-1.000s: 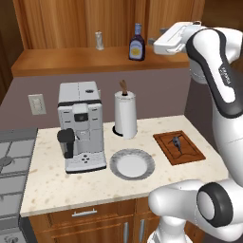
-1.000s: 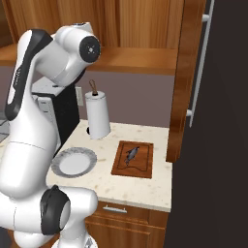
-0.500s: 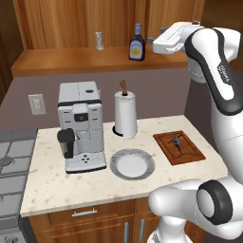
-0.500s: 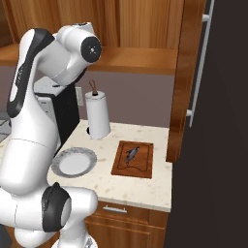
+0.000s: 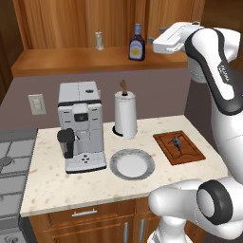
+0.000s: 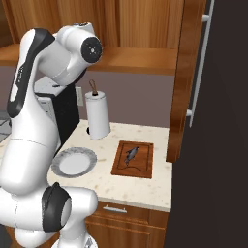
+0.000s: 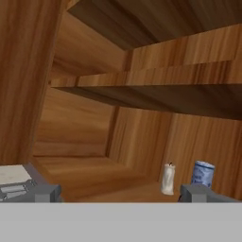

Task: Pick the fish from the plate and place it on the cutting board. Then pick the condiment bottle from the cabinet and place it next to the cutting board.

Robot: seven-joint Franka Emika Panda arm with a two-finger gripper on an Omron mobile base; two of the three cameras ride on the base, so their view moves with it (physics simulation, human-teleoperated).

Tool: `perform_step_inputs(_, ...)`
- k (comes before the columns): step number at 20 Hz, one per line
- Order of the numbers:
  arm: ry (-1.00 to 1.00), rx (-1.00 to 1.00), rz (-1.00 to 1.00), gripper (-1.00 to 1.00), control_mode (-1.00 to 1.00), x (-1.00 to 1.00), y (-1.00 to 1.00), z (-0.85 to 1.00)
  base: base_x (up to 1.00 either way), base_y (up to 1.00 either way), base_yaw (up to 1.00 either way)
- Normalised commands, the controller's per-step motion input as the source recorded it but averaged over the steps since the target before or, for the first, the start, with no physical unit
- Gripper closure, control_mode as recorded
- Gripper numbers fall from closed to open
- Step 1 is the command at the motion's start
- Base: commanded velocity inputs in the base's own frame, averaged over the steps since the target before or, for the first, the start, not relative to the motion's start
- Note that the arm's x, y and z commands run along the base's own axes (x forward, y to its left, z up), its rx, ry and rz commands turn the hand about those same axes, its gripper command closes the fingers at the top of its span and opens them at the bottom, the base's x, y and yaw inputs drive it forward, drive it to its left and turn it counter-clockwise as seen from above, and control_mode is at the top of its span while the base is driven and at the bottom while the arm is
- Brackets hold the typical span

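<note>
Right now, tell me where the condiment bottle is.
The condiment bottle stands upright on the cabinet shelf in the left base view, right of the small shaker.

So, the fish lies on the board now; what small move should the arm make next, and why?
Probably move the open gripper sideways and down toward the condiment bottle on the cabinet shelf. The fish already lies on the cutting board and the plate is bare, while in the hand view the bottle's blue cap sits off-centre, behind one fingertip.
</note>
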Motion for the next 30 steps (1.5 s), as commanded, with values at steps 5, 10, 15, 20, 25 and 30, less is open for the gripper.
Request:
perform_step_inputs(5, 0.00, 0.00, 0.00, -1.00, -1.00, 0.01, 0.00, 0.00, 0.00, 0.00, 0.00)
perform_step_inputs(10, 0.00, 0.00, 0.02, -1.00, -1.00, 0.03, 0.00, 0.00, 0.00, 0.00, 0.00)
perform_step_inputs(15, 0.00, 0.00, 0.02, -1.00, -1.00, 0.02, 0.00, -0.03, 0.00, 0.00, 0.00)
perform_step_inputs(20, 0.00, 0.00, 0.00, -1.00, -1.00, 0.05, 0.00, -0.05, 0.00, 0.00, 0.00)
perform_step_inputs(25, 0.00, 0.00, 0.00, -1.00, -1.00, 0.10, 0.00, -0.02, 0.00, 0.00, 0.00)
perform_step_inputs(30, 0.00, 0.00, 0.00, -1.00, -1.00, 0.15, 0.00, 0.00, 0.00, 0.00, 0.00)
